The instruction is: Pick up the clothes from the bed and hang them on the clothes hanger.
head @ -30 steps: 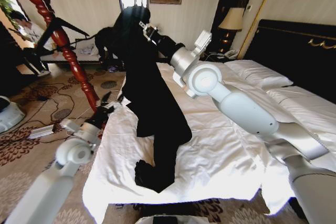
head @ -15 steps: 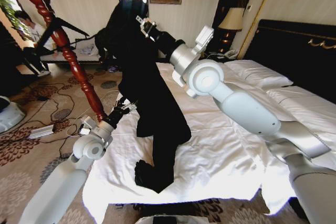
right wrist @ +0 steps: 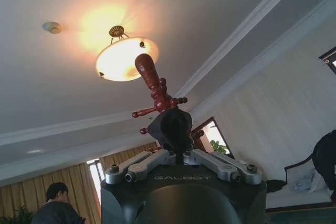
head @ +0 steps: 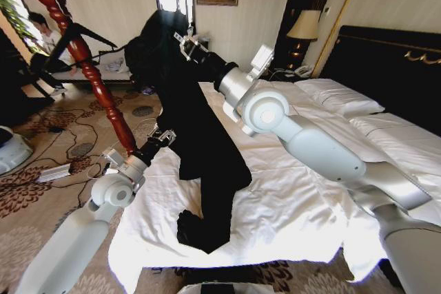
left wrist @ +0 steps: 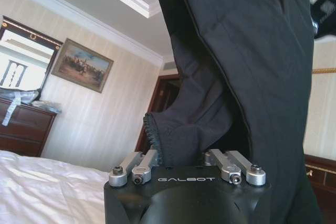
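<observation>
The right gripper [head: 185, 38] was raised high over the bed [head: 289, 204], its fingers pinched tight on a dark fold near the collar of the black jacket [head: 200, 142], which hung from it in one long drape with its lower end bunched on the white duvet. In the right wrist view the same wad of cloth sat between the closed jaws, with the red turned-wood coat stand [head: 83, 53] rising just beyond. The left gripper [head: 162, 135] sat low at the left edge of the jacket, partway along the bed's left side; its fingers looked partly spread around a ribbed cuff or hem of the jacket, though whether they actually gripped it I could not tell.

A black hanger [head: 86, 32] appeared to hang on the stand, well apart from the jacket. To do the lift well, the jacket probably needed carrying higher until its tail left the duvet, with the collar kept level so the shoulders open toward the hanger. The fabric looked soft, matte and limp, likely to fold and slide rather than hold shape
</observation>
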